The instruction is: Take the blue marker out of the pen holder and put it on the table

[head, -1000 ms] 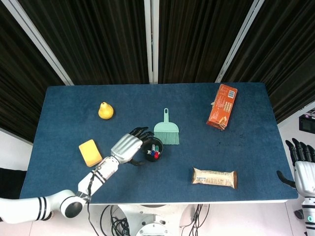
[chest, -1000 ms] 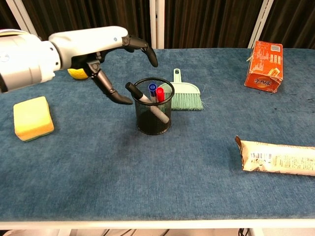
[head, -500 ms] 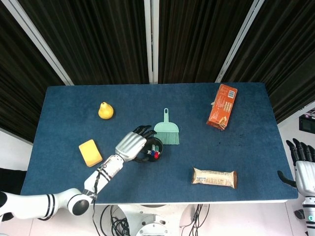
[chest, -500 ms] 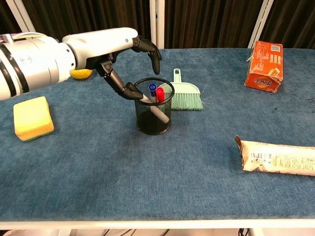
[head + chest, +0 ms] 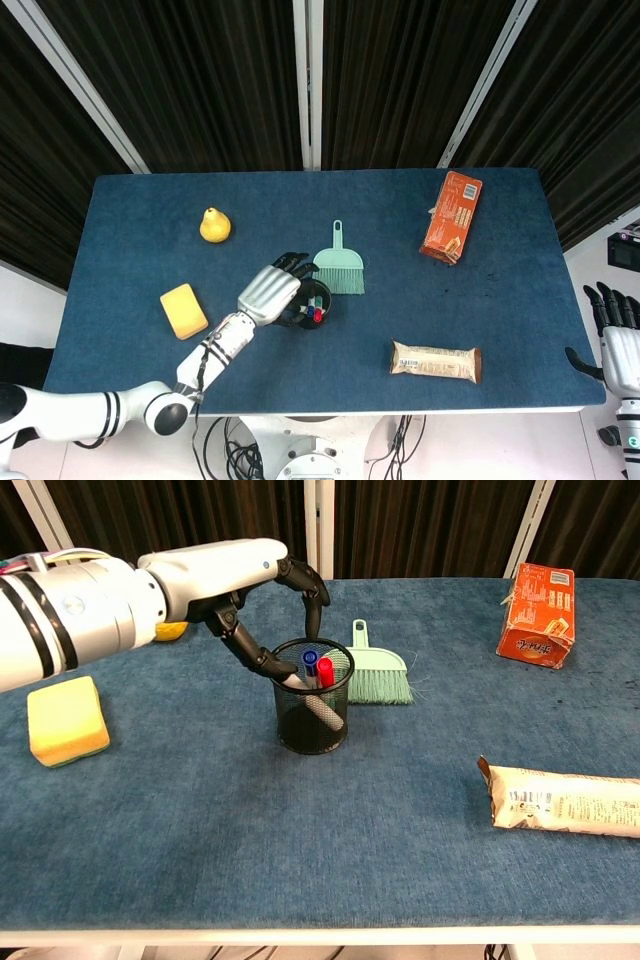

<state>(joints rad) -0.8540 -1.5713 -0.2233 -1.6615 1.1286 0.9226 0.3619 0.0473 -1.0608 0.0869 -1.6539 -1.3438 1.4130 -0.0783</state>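
The black mesh pen holder point(image 5: 312, 708) point(image 5: 312, 304) stands mid-table. A blue marker point(image 5: 310, 662) and a red marker point(image 5: 325, 672) stand upright in it, and a white marker with a black cap point(image 5: 322, 710) leans toward its left rim. My left hand point(image 5: 245, 578) point(image 5: 268, 291) hovers at the holder's left side with fingers apart. Its thumb tip is at the left rim and the other fingers arch above the opening, just left of the blue marker. It holds nothing. My right hand point(image 5: 620, 345) hangs off the table's right edge, fingers extended and empty.
A green dust brush point(image 5: 377, 672) point(image 5: 339, 263) lies just behind the holder on its right. A yellow sponge point(image 5: 66, 720) and a yellow pear point(image 5: 214, 226) are on the left. An orange box point(image 5: 538, 615) sits far right, a wrapped snack bar point(image 5: 565, 800) near right.
My left hand has moved right and closer to the holder. Its thumb went from clear of the cup to its left rim, and the fingers now arch over the opening.
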